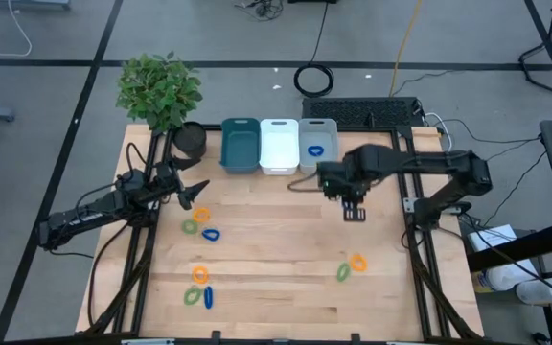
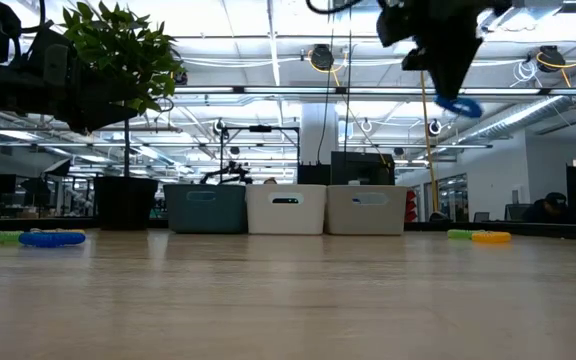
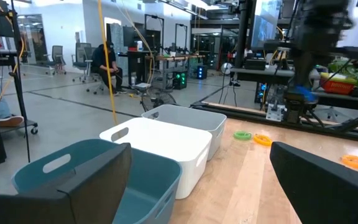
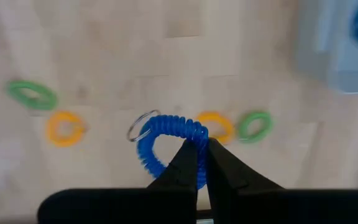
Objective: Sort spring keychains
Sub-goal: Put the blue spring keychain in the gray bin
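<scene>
Spring keychains (image 1: 202, 279) lie scattered over the wooden tabletop (image 1: 286, 297): a cluster toward 9 o'clock, another near 7, a pair (image 1: 351, 266) toward 4. One blue keychain (image 4: 166, 140) hangs clamped in the right hand (image 4: 202, 163), raised above the tabletop just off the grey bin (image 1: 317, 144), which already holds a blue one (image 1: 315, 150). Teal (image 1: 241, 144) and white (image 1: 279, 144) bins sit alongside at 12. The left hand (image 1: 194, 192), fingers spread apart, hovers at 10 o'clock.

My right end effector (image 4: 202, 163): black, pinching a bright blue spring keychain (image 4: 166, 144). Loose keychains: orange (image 1: 357, 261), green (image 1: 343, 272), blue (image 1: 209, 298). Bins: teal (image 1: 240, 146), white (image 1: 279, 146), grey (image 1: 318, 144). Tabletop (image 1: 276, 287): pale wood grain.
</scene>
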